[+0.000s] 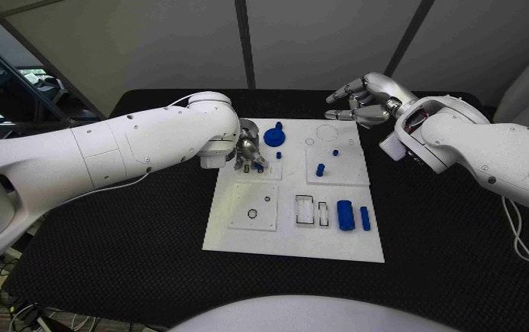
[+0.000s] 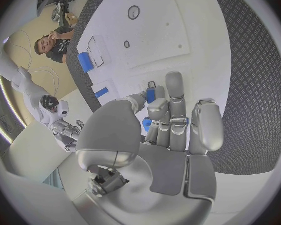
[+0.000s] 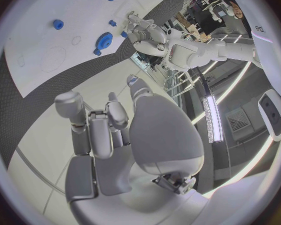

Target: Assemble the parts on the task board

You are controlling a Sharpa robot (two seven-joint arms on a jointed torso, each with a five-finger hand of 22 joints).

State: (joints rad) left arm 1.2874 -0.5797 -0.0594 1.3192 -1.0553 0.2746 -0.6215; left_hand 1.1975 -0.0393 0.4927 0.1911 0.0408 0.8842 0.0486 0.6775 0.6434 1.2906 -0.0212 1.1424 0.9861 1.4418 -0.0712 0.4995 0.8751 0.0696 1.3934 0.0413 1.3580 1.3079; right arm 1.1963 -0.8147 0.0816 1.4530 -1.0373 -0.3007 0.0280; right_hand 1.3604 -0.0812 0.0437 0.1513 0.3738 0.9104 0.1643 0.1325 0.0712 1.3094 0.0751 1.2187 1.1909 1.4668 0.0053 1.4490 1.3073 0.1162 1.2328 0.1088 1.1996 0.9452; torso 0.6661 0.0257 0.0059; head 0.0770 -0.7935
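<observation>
The white task board (image 1: 289, 234) lies in the middle of the table. My left hand (image 1: 248, 151) hangs over its far left square and pinches a small blue part (image 2: 151, 95) between thumb and fingers, low over the plate. Beside that hand a blue gear (image 1: 274, 135) and a small blue peg (image 1: 278, 154) stand in the board. Another blue peg (image 1: 321, 169) stands near the middle. A blue cylinder (image 1: 345, 215) and a blue bar (image 1: 365, 218) lie at the near right. My right hand (image 1: 364, 103) is raised beyond the board's far right corner, fingers curled in, holding nothing.
Black matting (image 1: 132, 232) surrounds the board on all sides. Two empty rectangular slots (image 1: 304, 210) and a small round hole (image 1: 252, 213) sit in the board's near half. Grey partition walls (image 1: 165, 34) stand behind the table.
</observation>
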